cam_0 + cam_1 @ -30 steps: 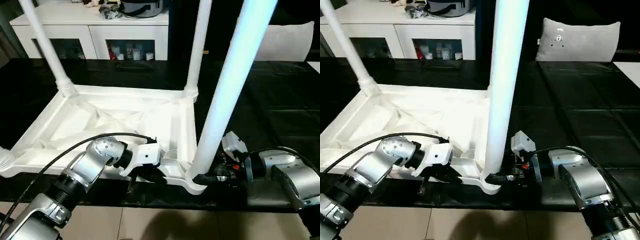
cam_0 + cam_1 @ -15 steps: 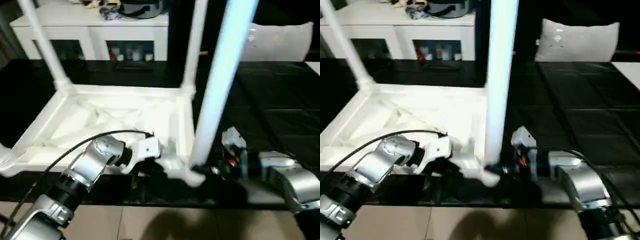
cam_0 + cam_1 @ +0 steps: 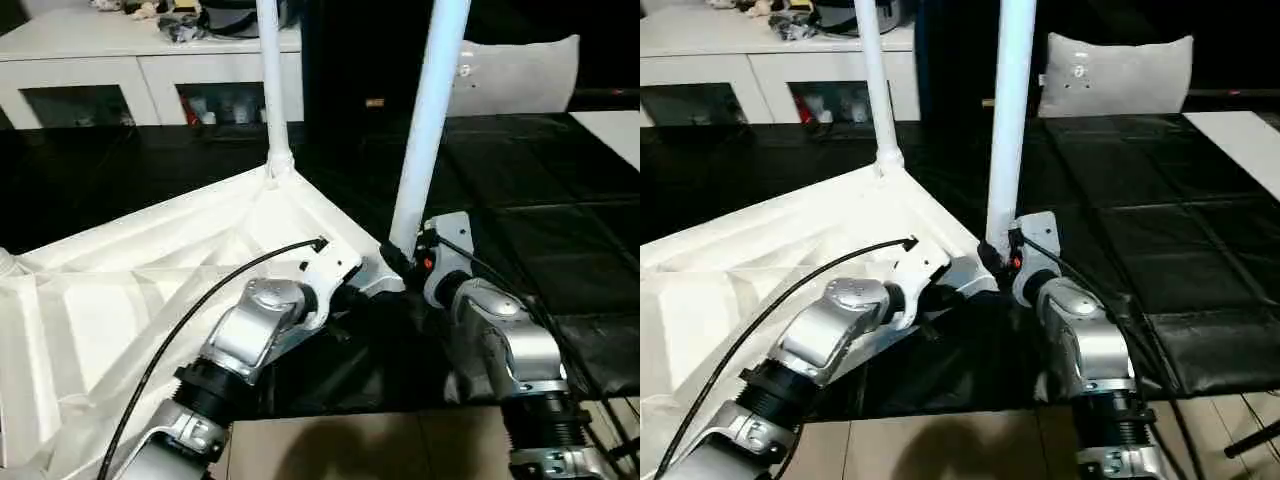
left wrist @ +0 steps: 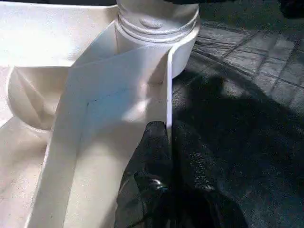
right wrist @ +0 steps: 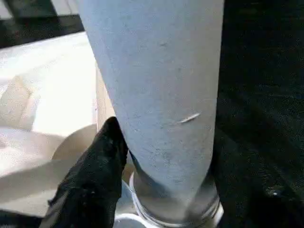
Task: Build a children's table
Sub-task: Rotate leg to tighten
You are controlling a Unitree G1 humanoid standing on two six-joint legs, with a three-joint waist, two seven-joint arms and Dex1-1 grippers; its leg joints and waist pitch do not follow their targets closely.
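upside-down tabletop on black-covered table, left gripper pinched on its rim, right gripper clamped round near leg — 2nd leg upright behind

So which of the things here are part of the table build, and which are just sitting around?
Part of the job:
- upturned tabletop
- near leg by the right gripper
- far leg
- left gripper, pinching the tabletop's rim

Just lying about:
- white cabinet
- grey pillow
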